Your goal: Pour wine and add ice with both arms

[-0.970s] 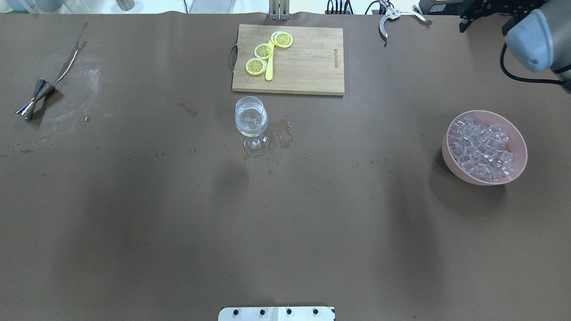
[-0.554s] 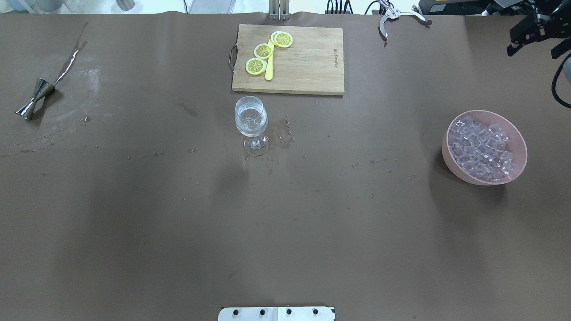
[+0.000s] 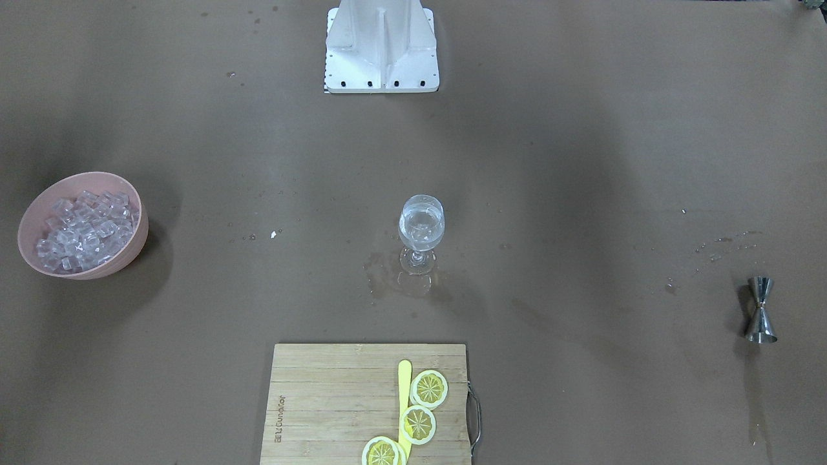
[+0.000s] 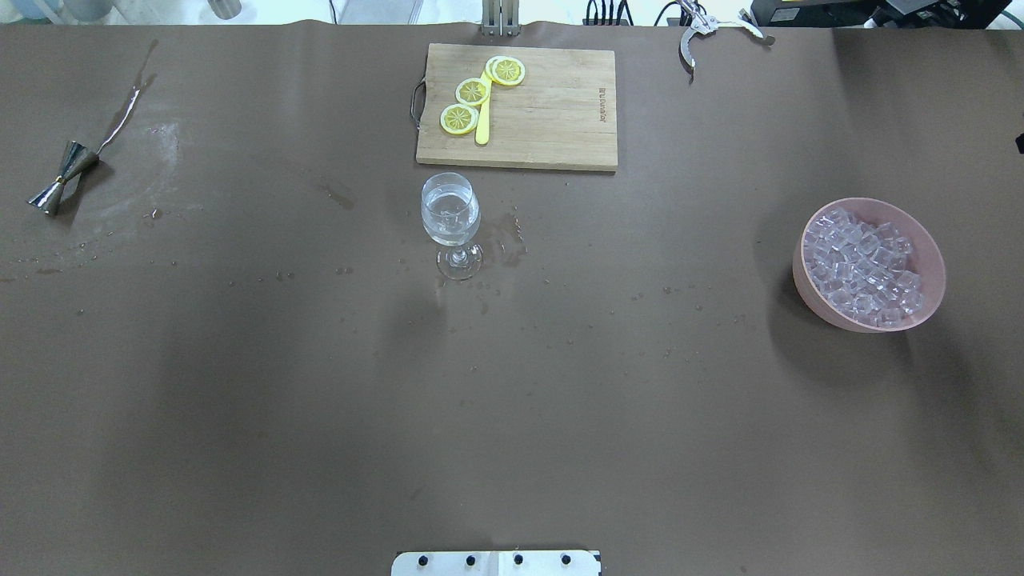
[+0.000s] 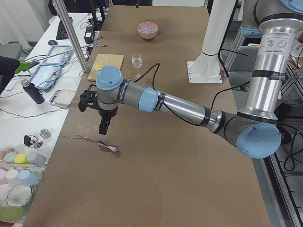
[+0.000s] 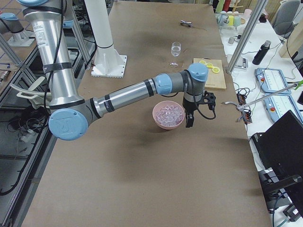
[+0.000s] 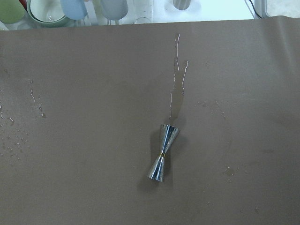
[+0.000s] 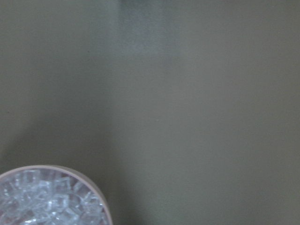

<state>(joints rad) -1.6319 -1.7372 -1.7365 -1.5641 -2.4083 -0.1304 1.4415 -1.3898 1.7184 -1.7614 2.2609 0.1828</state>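
Withdrawn from the overhead view since the earlier frame, the right tool (image 6: 190, 123) is held beside the bowl (image 4: 806, 284) of ice (image 4: 862, 268). The left tool (image 5: 103, 128) is held near the jigger (image 5: 108, 147). Whether either tool is apart or together cannot be told. Wine (image 4: 450, 226) is held in the glass (image 4: 460, 262).

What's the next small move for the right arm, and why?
Probably just raise the right gripper clear of the pink bowl: the glass already holds clear wine and what looks like an ice cube, the jigger lies on its side, and the tongs lie unheld at the far edge of the table.
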